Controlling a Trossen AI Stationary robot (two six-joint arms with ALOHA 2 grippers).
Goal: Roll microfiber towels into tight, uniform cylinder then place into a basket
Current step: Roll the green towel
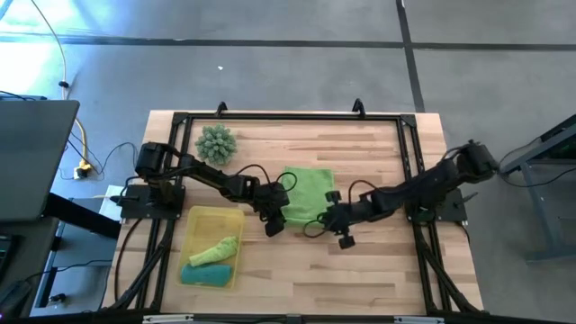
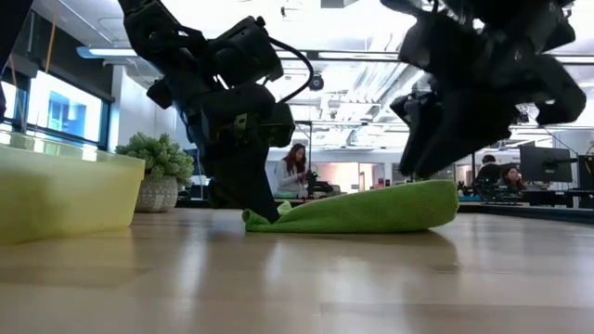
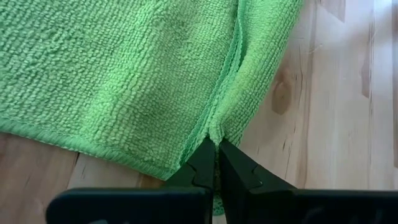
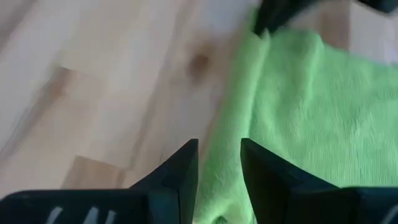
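A lime green microfiber towel (image 1: pixel 306 193) lies folded on the wooden table at its middle. My left gripper (image 1: pixel 274 221) is down at the towel's near left corner, shut on it. My right gripper (image 1: pixel 336 222) stands open just above the towel's near right edge (image 4: pixel 217 155); in the low view its fingers (image 2: pixel 419 167) hang clear of the cloth (image 2: pixel 371 209). The yellow basket (image 1: pixel 193 219) sits near the left front and holds a rolled lime green towel (image 1: pixel 216 247) and a teal towel (image 1: pixel 206 274). My left gripper pinches the towel's corner (image 3: pixel 214 132) between its two shut fingertips, where a hemmed edge and a folded-over layer meet. The fingers slant down from the table's left side. The towel lies on the table, slack, with only the pinched corner (image 2: pixel 255 219) puckered up.
A spiky pale-green potted plant sits at the far left of the table. A black frame (image 1: pixel 288 117) borders the tabletop. Bare wood lies on the near side of the towel and to its right. People sit in the room behind.
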